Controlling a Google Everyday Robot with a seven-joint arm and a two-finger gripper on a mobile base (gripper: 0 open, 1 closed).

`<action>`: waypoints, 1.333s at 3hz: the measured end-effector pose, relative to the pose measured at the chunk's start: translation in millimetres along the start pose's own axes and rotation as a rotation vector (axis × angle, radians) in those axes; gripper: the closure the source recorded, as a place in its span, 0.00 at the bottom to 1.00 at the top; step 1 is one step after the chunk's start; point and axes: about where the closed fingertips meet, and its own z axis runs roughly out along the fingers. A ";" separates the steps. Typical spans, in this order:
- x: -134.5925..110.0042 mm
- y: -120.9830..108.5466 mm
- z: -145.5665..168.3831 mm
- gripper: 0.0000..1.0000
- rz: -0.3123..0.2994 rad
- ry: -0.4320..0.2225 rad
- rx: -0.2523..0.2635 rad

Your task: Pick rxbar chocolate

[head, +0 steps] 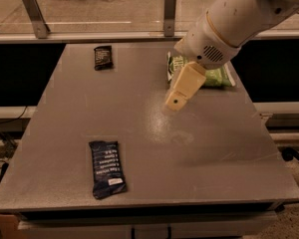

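The rxbar chocolate [103,57] is a small black-brown wrapped bar lying flat at the far left of the grey table [65,113]. My gripper [175,102] hangs from the white arm over the table's middle right, well to the right of the bar and nearer to me. It holds nothing that I can see. Only one cream finger [183,86] shows, pointing down and to the left.
A longer navy-blue bar [107,169] with white text lies near the front left edge. A large green bag [214,76] lies at the far right, partly hidden behind the arm. A rail with metal posts [170,6] runs behind the table.
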 end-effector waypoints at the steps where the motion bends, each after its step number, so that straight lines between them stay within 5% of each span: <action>1: -51.9 -22.7 10.6 0.00 0.028 -0.130 0.022; 2: -51.9 -22.7 10.6 0.00 0.028 -0.130 0.022; 4: -102.9 -53.7 64.2 0.00 0.064 -0.291 0.015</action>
